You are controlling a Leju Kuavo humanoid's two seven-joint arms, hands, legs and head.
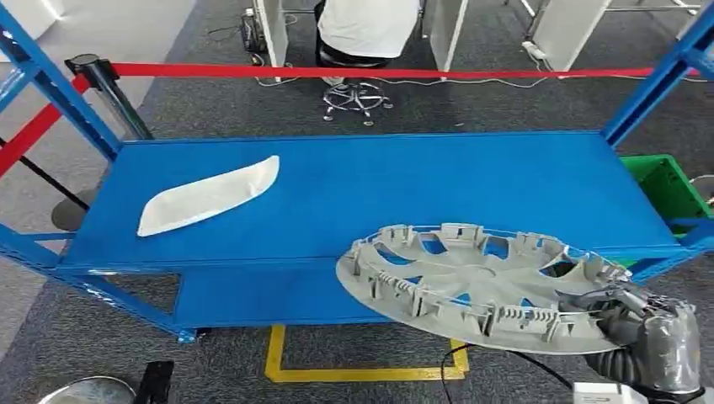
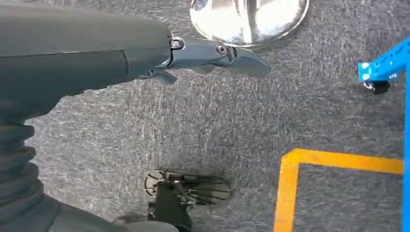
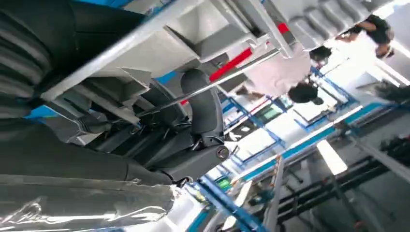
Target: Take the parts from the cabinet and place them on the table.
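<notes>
A grey wheel cover point(image 1: 480, 286), ribbed side up, hangs tilted over the front right edge of the blue shelf top point(image 1: 438, 185). My right hand point(image 1: 640, 324) grips its rim at the lower right. In the right wrist view the dark fingers point(image 3: 193, 135) curl around that rim of the wheel cover point(image 3: 203, 29). A long white curved part point(image 1: 210, 195) lies flat on the shelf top at the left. My left hand point(image 2: 145, 58) hangs over the grey carpet with its fingers stretched out, holding nothing.
Blue uprights frame the shelf on both sides. A green bin point(image 1: 669, 189) stands at the right. Red barrier tape point(image 1: 379, 72) runs behind, and beyond it a person sits on a stool point(image 1: 358, 97). Yellow floor marking point(image 1: 362, 370) and a chrome post base point(image 2: 249, 19) lie below.
</notes>
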